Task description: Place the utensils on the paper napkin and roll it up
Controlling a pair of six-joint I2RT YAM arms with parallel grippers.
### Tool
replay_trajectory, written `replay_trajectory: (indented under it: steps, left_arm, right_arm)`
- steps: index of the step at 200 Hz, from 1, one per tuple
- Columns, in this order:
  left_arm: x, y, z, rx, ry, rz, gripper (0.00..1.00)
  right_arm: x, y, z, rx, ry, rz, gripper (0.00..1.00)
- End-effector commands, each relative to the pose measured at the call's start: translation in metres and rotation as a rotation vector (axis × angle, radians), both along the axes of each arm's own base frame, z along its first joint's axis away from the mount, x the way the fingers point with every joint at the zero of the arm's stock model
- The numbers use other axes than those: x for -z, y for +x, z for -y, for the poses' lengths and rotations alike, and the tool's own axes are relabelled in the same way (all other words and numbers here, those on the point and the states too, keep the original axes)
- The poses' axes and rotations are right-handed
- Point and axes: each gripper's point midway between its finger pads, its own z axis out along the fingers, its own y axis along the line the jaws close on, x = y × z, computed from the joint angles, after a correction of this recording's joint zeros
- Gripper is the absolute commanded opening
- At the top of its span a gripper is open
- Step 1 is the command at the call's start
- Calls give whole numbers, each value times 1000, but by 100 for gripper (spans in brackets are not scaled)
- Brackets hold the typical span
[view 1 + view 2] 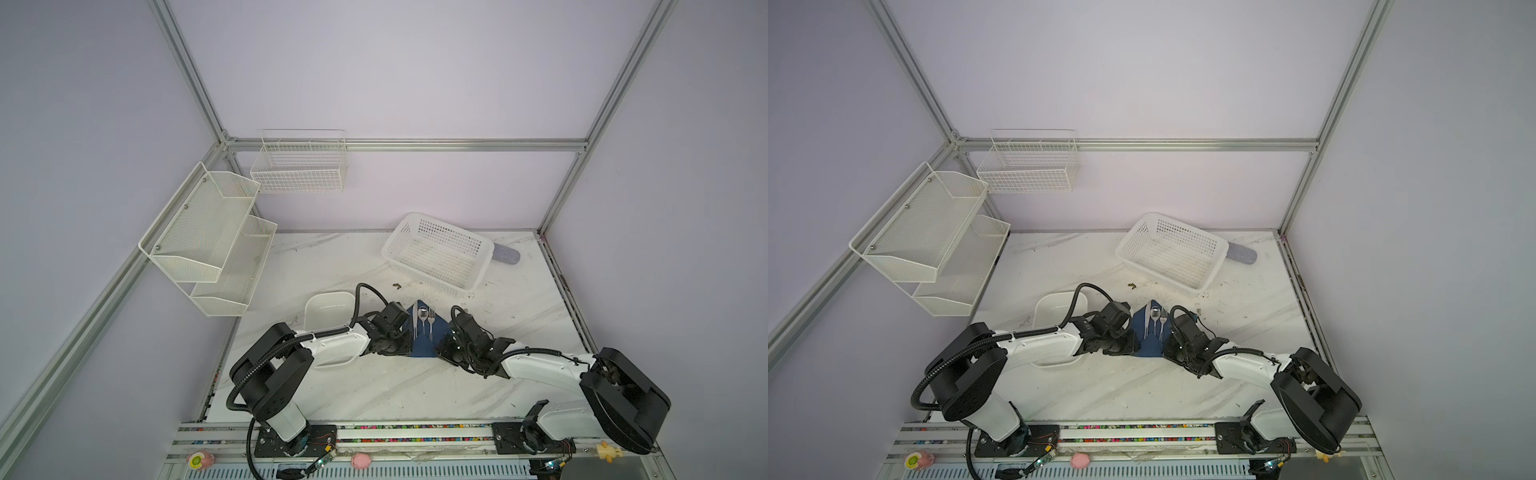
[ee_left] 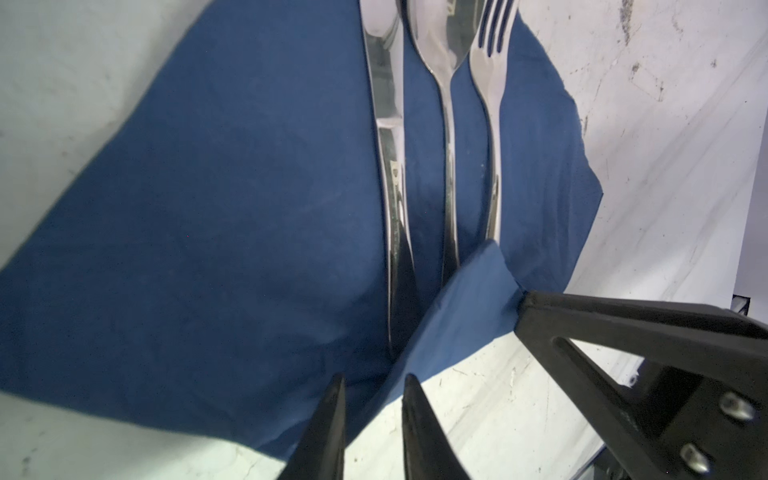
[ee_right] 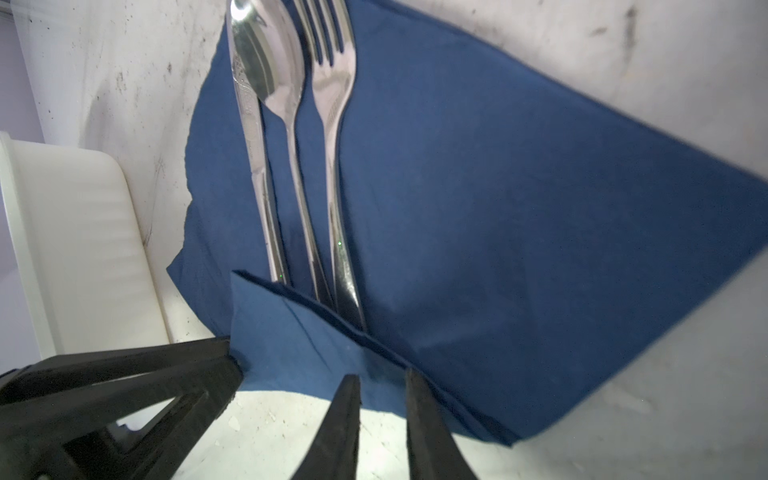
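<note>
Utensils (image 2: 451,166) lie on paper napkin (image 2: 208,208); stamp on knife (image 3: 253,137) seems illegible.

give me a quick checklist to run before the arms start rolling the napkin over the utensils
1. knife, spoon and fork lie side by side on the paper napkin: ok
2. napkin corner folded over the handle ends: ok
3. left tool at that fold, jaws slightly apart; grip on the paper: cannot tell
4. right tool at the fold, jaws slightly apart; grip: cannot tell
5. white dish apart from the napkin: ok
6. roll started: not ok, both sides lie flat
</note>
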Motion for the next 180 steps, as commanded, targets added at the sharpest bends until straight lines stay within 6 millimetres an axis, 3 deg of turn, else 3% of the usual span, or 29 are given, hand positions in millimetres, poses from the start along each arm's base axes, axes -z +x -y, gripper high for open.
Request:
replay_trajectory:
  steps: [1, 40, 94, 132, 180]
  left_arm:
    - [14, -9, -10, 9, 43, -17, 25]
    - [15, -9, -17, 4, 73, -11, 27]
    - [-33, 0, -17, -25, 9, 93, 35]
    - [-55, -3, -3, -36, -122, 90, 24]
    - [-34, -9, 6, -29, -148, 23, 20]
  right_arm:
    - [-9, 5, -1, 6, 6, 16, 24]
    - [-13, 8, -3, 5, 8, 27, 25]
    - [-12, 7, -3, 5, 7, 22, 25]
    - [-11, 8, -2, 11, 6, 21, 25]
    - [-11, 8, -3, 9, 7, 20, 25]
